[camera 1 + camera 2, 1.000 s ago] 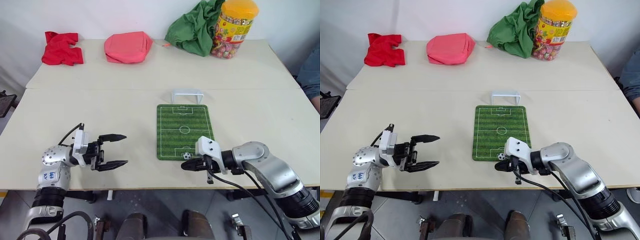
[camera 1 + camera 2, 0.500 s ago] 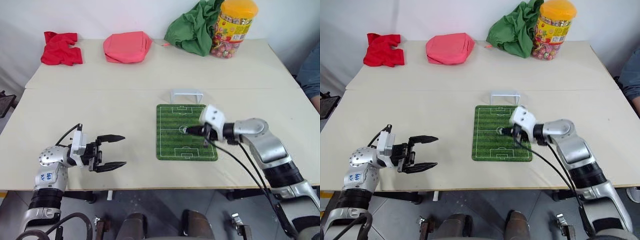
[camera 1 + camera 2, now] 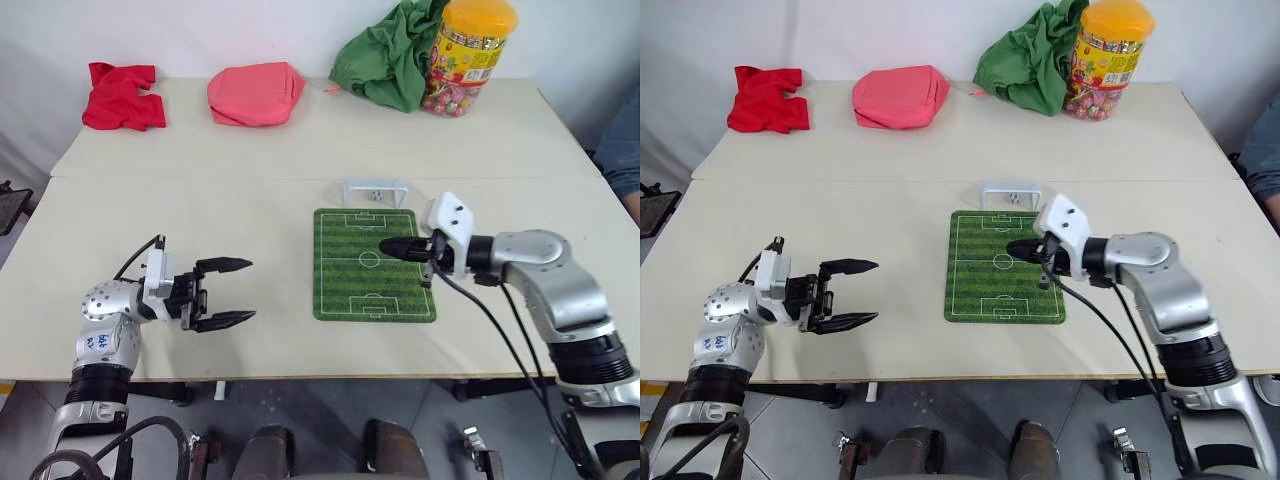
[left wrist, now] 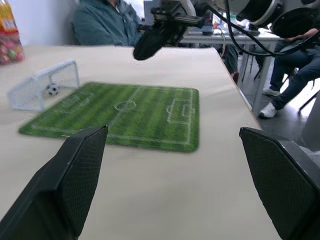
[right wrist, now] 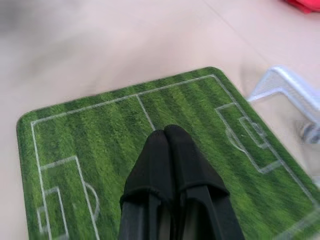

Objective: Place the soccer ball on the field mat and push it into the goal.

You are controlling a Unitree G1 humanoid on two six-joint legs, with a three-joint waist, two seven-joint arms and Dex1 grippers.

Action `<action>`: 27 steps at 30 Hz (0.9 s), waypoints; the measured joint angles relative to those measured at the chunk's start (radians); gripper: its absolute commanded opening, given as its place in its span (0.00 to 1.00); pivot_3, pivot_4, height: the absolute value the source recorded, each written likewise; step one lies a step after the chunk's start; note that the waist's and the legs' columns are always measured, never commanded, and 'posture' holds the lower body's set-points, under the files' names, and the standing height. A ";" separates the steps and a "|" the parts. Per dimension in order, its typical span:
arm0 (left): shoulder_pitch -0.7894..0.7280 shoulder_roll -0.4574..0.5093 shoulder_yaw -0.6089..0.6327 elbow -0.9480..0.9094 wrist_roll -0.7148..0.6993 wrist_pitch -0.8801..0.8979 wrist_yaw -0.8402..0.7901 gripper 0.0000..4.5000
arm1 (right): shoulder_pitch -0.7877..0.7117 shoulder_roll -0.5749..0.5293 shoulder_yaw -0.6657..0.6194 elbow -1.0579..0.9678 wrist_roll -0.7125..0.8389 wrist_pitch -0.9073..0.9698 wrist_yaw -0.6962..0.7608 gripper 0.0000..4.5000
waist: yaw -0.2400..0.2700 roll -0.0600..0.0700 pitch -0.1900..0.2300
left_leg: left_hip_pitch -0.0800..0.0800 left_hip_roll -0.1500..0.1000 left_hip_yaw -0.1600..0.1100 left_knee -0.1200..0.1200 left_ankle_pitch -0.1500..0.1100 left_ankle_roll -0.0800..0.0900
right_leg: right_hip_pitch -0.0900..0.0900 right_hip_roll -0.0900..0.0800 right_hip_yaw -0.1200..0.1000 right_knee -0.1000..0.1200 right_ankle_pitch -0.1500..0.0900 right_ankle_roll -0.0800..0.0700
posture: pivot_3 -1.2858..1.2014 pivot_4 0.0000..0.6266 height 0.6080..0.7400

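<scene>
Head views: the field mat (image 3: pixel 373 263) lies flat on the bench (image 3: pixel 250 170), with the goal (image 3: pixel 375 188) standing at its far end. A small speck, which I take for the soccer ball (image 3: pixel 378 195), sits inside the goal mouth. The right pincer (image 3: pixel 385 248) hangs over the mat's far half with its tips pressed together and nothing between them. The left pincer (image 3: pixel 243 292) hovers off to the left of the mat, its two fingers wide apart and empty. Count: one mat, one goal, one ball, one yellow-lidded candy jar (image 3: pixel 470 55), one green cloth (image 3: pixel 385 55), one pink cloth (image 3: pixel 256 94), one red cloth (image 3: pixel 122 96).

Left wrist view: the ball (image 4: pixel 53 89) rests inside the net (image 4: pixel 42 90), beside the mat (image 4: pixel 130 112); the right pincer (image 4: pixel 145 45) hangs above the pitch, clear of it. A seated person (image 4: pixel 107 25) is behind the bench.

Right wrist view: the closed fingertips (image 5: pixel 167 145) point down over the grass; the goal (image 5: pixel 287 92) lies beyond, with a blurred round shape inside it, probably the ball.

Judgement: the push looks finished and the ball is home. The next move calls for little more than drawing the right arm away without knocking the goal.
</scene>
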 measured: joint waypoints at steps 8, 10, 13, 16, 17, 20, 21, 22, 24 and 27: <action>-0.078 -0.002 0.078 0.100 0.005 -0.027 0.044 1.00 | 0.087 -0.194 -0.161 0.266 0.007 -0.107 0.101 0.00 | 0.000 -0.001 0.001 | 0.000 0.000 0.001 0.000 0.000 0.001 | 0.001 0.000 0.000 -0.001 0.000 0.000 | 0.52 0.24 1.00; -0.087 -0.004 0.077 0.116 0.014 -0.025 0.053 1.00 | 0.098 -0.202 -0.184 0.325 0.005 -0.146 0.121 0.08 | -0.005 -0.001 0.001 | 0.001 0.000 0.001 0.000 0.000 0.000 | 0.001 0.000 0.000 -0.001 0.000 0.000 | 0.52 0.24 1.00; -0.094 -0.006 0.083 0.116 0.014 -0.021 0.069 1.00 | 0.143 -0.213 -0.203 0.387 0.013 -0.199 0.176 0.27 | -0.006 -0.001 0.001 | 0.001 0.001 0.001 0.000 0.000 0.000 | 0.001 0.000 0.000 -0.001 0.000 0.000 | 0.52 0.24 1.00; -0.094 -0.004 0.100 0.117 0.014 -0.003 0.094 1.00 | 0.164 -0.212 -0.249 0.455 0.033 -0.259 0.205 0.51 | -0.005 -0.001 0.001 | 0.001 0.000 0.002 0.000 0.000 0.000 | 0.001 0.000 0.000 -0.001 0.000 0.000 | 0.52 0.24 1.00; -0.093 -0.003 0.102 0.117 0.015 0.003 0.100 1.00 | 0.166 -0.212 -0.261 0.471 0.037 -0.275 0.213 0.59 | -0.004 -0.001 0.001 | 0.001 0.001 0.002 0.000 0.000 0.000 | 0.001 0.000 0.000 -0.001 0.000 0.000 | 0.52 0.24 1.00; -0.086 0.008 0.106 0.115 0.021 0.041 0.136 1.00 | 0.175 -0.212 -0.285 0.506 0.048 -0.322 0.243 0.82 | -0.003 -0.001 0.001 | 0.001 0.001 0.001 0.000 0.000 0.000 | 0.001 0.000 0.000 -0.001 0.000 0.000 | 0.52 0.24 1.00; -0.076 0.018 0.111 0.114 0.024 0.064 0.160 1.00 | 0.186 -0.214 -0.294 0.516 0.049 -0.336 0.252 0.90 | -0.003 -0.001 0.001 | 0.001 0.001 0.001 0.000 0.000 0.000 | 0.001 0.000 0.000 -0.001 0.000 0.000 | 0.52 0.24 1.00; -0.065 0.030 0.115 0.114 0.027 0.086 0.183 1.00 | 0.195 -0.217 -0.299 0.524 0.049 -0.343 0.259 0.97 | -0.003 -0.001 0.001 | 0.001 0.001 0.001 0.000 0.000 0.000 | 0.001 0.000 0.000 -0.001 0.000 0.000 | 0.52 0.24 1.00; -0.050 0.056 0.119 0.113 0.036 0.151 0.246 1.00 | 0.222 -0.226 -0.311 0.537 0.050 -0.357 0.268 0.99 | -0.002 -0.001 0.001 | 0.001 0.001 0.001 0.000 0.000 0.000 | 0.001 0.000 0.000 -0.001 0.000 0.000 | 0.52 0.24 1.00; 0.017 0.079 0.142 0.067 0.044 0.166 0.286 1.00 | 0.274 -0.228 -0.359 0.532 0.069 -0.384 0.281 0.99 | -0.002 -0.001 0.001 | 0.001 0.001 0.001 -0.001 -0.001 0.000 | 0.001 0.000 0.001 -0.001 0.000 0.000 | 0.52 0.24 1.00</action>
